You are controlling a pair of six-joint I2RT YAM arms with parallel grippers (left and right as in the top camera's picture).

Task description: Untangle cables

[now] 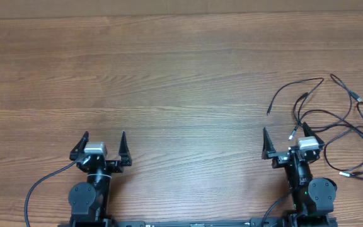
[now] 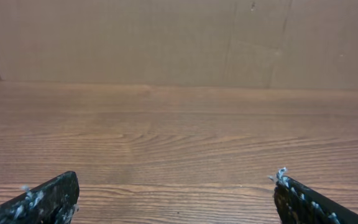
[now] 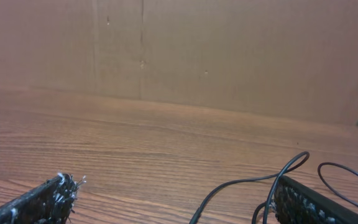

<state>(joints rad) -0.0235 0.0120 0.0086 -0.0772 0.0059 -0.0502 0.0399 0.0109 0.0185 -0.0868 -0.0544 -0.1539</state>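
Several thin black cables (image 1: 357,128) lie tangled on the wooden table at the right, some with small silver-tipped plugs. My right gripper (image 1: 287,135) stands open at the tangle's near-left edge, with one strand running just past its right finger. In the right wrist view the gripper (image 3: 173,190) holds nothing, and a cable loop (image 3: 241,182) curves on the table beside the right fingertip (image 3: 291,190). My left gripper (image 1: 104,137) is open far to the left, away from the cables. The left wrist view shows the gripper (image 2: 174,183) open over bare wood.
A brown cardboard wall (image 2: 179,37) stands along the table's far edge. A thicker black arm cable (image 1: 43,184) curls by the left arm's base. The wooden table (image 1: 181,82) stretches wide between and beyond the two arms.
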